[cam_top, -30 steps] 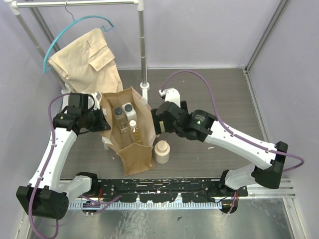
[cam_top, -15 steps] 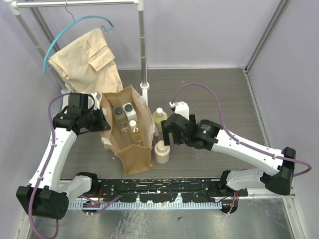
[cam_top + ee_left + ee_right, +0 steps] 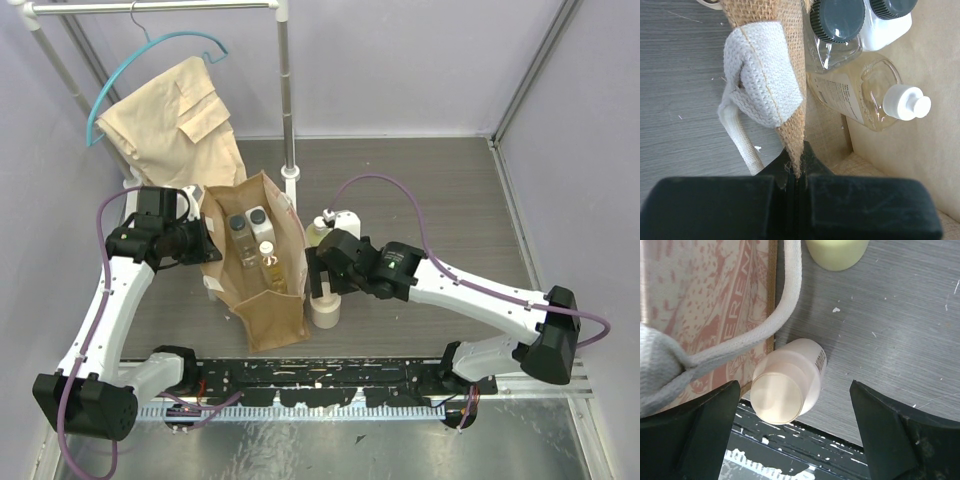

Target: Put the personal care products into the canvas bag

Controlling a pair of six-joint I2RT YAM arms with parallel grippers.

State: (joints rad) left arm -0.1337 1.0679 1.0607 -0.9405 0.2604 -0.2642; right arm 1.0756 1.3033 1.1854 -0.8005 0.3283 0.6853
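Note:
The tan canvas bag [image 3: 268, 295] stands upright at table centre. Inside it lie the clear bottle with dark cap [image 3: 836, 30], the white bottle with dark cap [image 3: 888, 22] and the amber bottle with white cap [image 3: 862, 97]. My left gripper [image 3: 203, 243] is shut on the bag's left rim [image 3: 792, 145]. The squat cream bottle [image 3: 787, 386] stands on the table just right of the bag, between the open fingers of my right gripper [image 3: 318, 272], which hovers above it. The yellow-green bottle [image 3: 317, 231] stands behind, partly hidden by the right arm; its base shows in the right wrist view [image 3: 836, 252].
A pale strap handle [image 3: 785, 310] hangs down the bag's printed side near the cream bottle. A clothes rail post [image 3: 288, 110] stands behind the bag, with a beige garment [image 3: 175, 120] on a teal hanger at back left. A black rail [image 3: 330, 375] runs along the near edge.
My right arm swung back from the bag, uncovering the yellow-green bottle, then moved left and down over the squat cream bottle. The left gripper and bag stayed still.

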